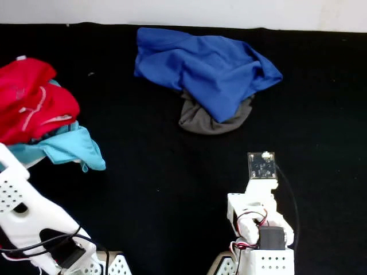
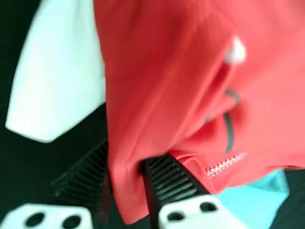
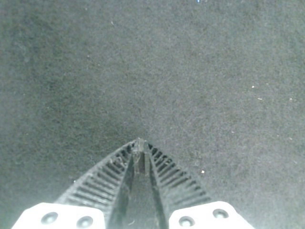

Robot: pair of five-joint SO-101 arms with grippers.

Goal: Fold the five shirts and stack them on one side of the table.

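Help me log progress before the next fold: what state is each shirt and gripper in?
red shirt: crumpled, atop teal shirt
teal shirt: crumpled, underneath
white shirt: unfolded
blue shirt: crumpled, covering grey shirt
grey shirt: crumpled, mostly covered
left gripper: shut on red shirt
right gripper: shut, empty

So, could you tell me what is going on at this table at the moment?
No shirt is folded yet. The left gripper is shut on a fold of the red shirt, which lies crumpled over a teal shirt at one side of the black table. The right gripper is shut and empty over bare tabletop. A blue shirt lies heaped on a grey shirt farther back.
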